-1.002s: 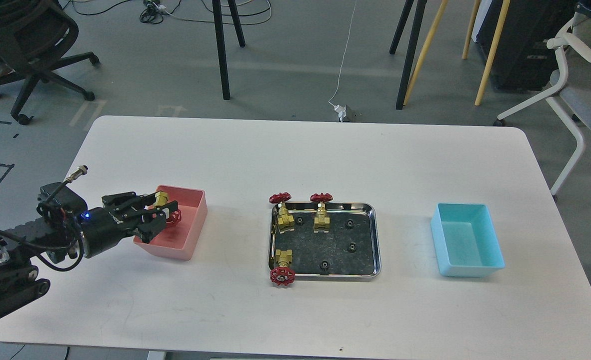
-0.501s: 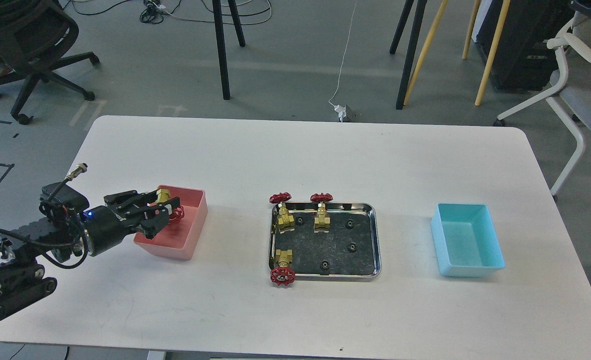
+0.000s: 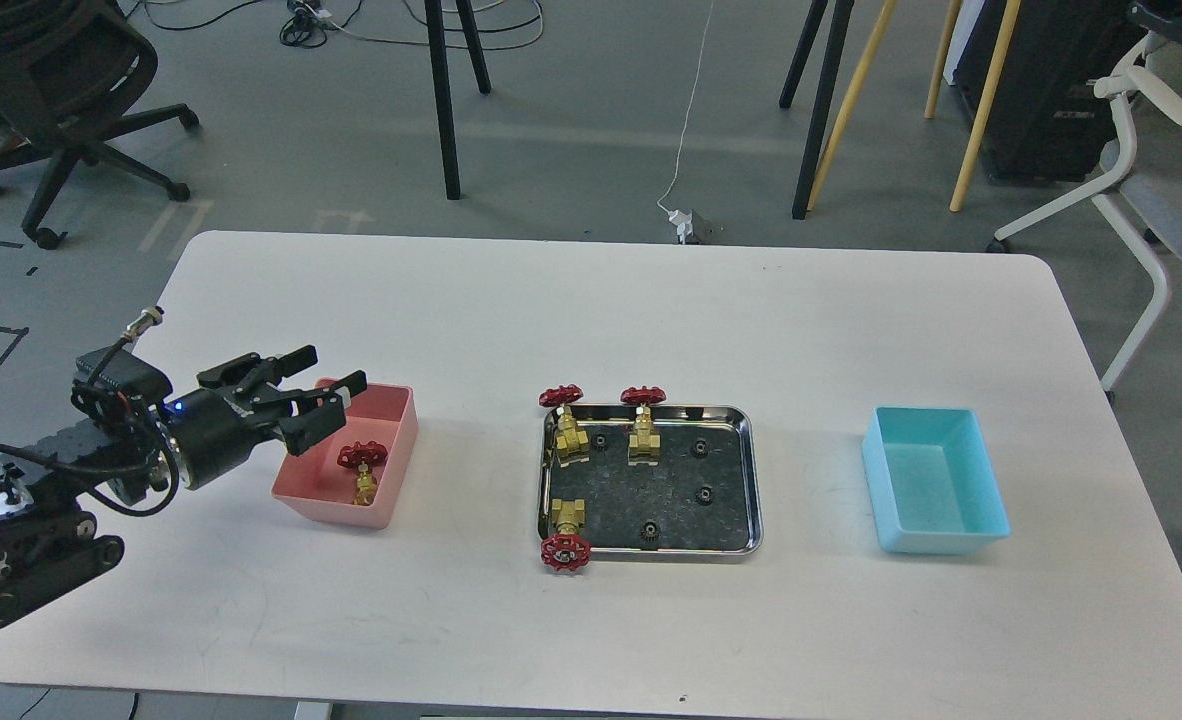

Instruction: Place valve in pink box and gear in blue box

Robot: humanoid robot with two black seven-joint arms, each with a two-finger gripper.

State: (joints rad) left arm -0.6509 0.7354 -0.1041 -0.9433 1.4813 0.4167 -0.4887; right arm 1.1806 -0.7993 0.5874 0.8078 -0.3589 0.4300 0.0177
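Observation:
My left gripper (image 3: 326, 372) is open and empty, hovering over the far left rim of the pink box (image 3: 396, 455). A brass valve with a red handwheel (image 3: 362, 466) lies inside the pink box. Three more valves (image 3: 568, 427) (image 3: 643, 420) (image 3: 564, 535) lie in the steel tray (image 3: 746, 478), with several small black gears (image 3: 705, 493) scattered on its floor. The blue box (image 3: 936, 480) stands empty at the right. My right gripper is partly in view at the top right corner.
The white table (image 3: 591, 320) carries the pink box, tray and blue box in a row. Chairs and stand legs are on the floor beyond the table's far edge.
My left gripper opened and let go of the valve, which dropped into the pink box. The gripper rose slightly.

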